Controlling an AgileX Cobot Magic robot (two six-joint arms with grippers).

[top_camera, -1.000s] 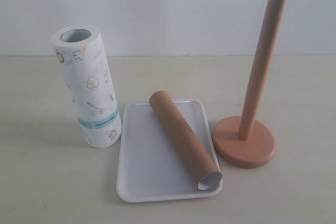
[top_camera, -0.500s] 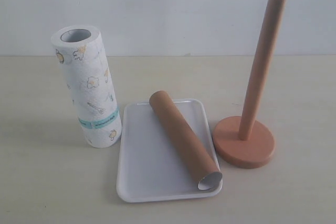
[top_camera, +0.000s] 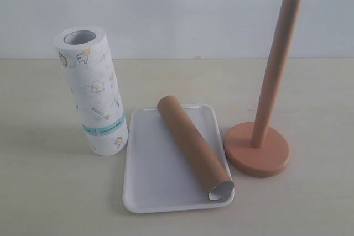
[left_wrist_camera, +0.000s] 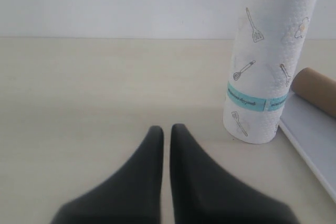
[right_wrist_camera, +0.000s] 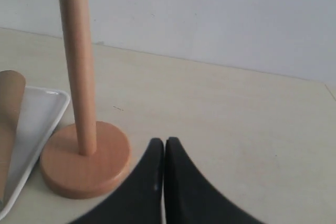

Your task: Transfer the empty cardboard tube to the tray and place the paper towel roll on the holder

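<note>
The brown cardboard tube (top_camera: pixel 193 147) lies slantwise across the white tray (top_camera: pixel 152 169), its pale open end over the tray's near right corner. The printed paper towel roll (top_camera: pixel 94 92) stands upright on the table just left of the tray. To the tray's right stands the wooden holder (top_camera: pixel 257 150), its rod bare. Neither gripper shows in the exterior view. My left gripper (left_wrist_camera: pixel 166 128) is shut and empty, low over the table, short of the paper towel roll (left_wrist_camera: pixel 265 61). My right gripper (right_wrist_camera: pixel 164 140) is shut and empty beside the holder (right_wrist_camera: pixel 84 161).
A pale wall runs behind the beige table. The tray's rim (left_wrist_camera: pixel 310 140) and the tube's end (left_wrist_camera: pixel 316 90) show beyond the roll in the left wrist view. In the right wrist view the tray's corner (right_wrist_camera: pixel 44 103) lies just past the holder's base.
</note>
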